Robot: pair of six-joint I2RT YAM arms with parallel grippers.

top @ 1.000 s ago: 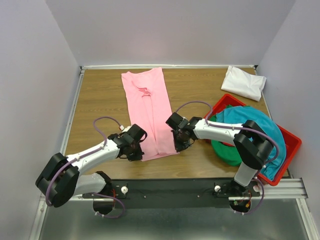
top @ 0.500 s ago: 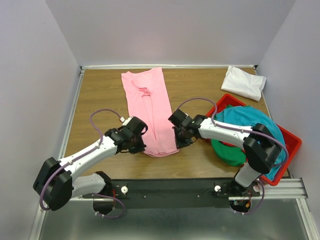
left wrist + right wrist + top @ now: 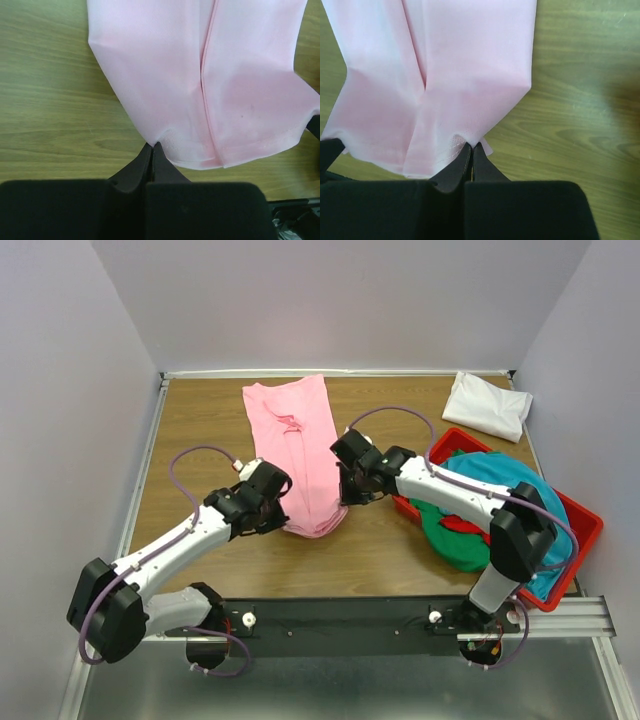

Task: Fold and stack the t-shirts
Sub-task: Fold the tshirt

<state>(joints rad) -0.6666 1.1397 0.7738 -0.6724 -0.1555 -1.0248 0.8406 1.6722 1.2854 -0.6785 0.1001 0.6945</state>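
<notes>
A light pink t-shirt (image 3: 297,445) lies as a long strip on the wooden table (image 3: 200,430), running from the back edge toward me. Its near hem is lifted off the wood and curls back over the strip. My left gripper (image 3: 283,521) is shut on the hem's left corner (image 3: 157,141). My right gripper (image 3: 345,498) is shut on the right corner (image 3: 470,142). A folded white t-shirt (image 3: 488,405) rests at the back right. Teal (image 3: 510,495), green (image 3: 448,535) and red (image 3: 460,524) t-shirts are heaped in the bin.
A red plastic bin (image 3: 585,530) stands at the right, close behind my right forearm. Grey walls enclose the table on three sides. The arms' mounting rail (image 3: 340,618) runs along the near edge.
Both grippers have risen and moved toward the back, carrying the pink shirt's near hem up off the table and over the cloth. The strip's near end now curls instead of lying flat.
</notes>
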